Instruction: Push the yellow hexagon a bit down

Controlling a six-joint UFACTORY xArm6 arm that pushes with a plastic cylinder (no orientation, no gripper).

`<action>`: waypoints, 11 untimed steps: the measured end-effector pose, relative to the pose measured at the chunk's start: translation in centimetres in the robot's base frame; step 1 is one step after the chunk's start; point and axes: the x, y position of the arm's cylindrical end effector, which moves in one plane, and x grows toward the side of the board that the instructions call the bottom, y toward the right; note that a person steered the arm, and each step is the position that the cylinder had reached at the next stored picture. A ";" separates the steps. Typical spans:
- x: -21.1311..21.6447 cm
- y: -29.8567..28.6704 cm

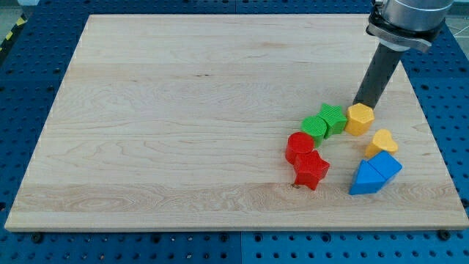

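My tip point(357, 103) rests against the top edge of the yellow hexagon point(360, 119) (no claw on this rod, nothing held), green star point(333, 119) touching at its left; the block looks light, rigid, likely to slide easily on the surface point(183, 110) if pushed centrally

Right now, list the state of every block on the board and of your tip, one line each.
my tip: down on the board, at the yellow hexagon's upper edge.
yellow hexagon: flat, beside the green star.
green star: flat, against the green cylinder.
green cylinder: flat.
red cylinder: flat, against the red star.
red star: flat.
yellow heart: flat, just above the blue blocks.
blue triangle: flat, against the blue block.
blue block: flat, shape unclear.
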 end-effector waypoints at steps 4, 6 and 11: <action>-1.3 -1.5; 0.0 -1.5; 1.6 -1.1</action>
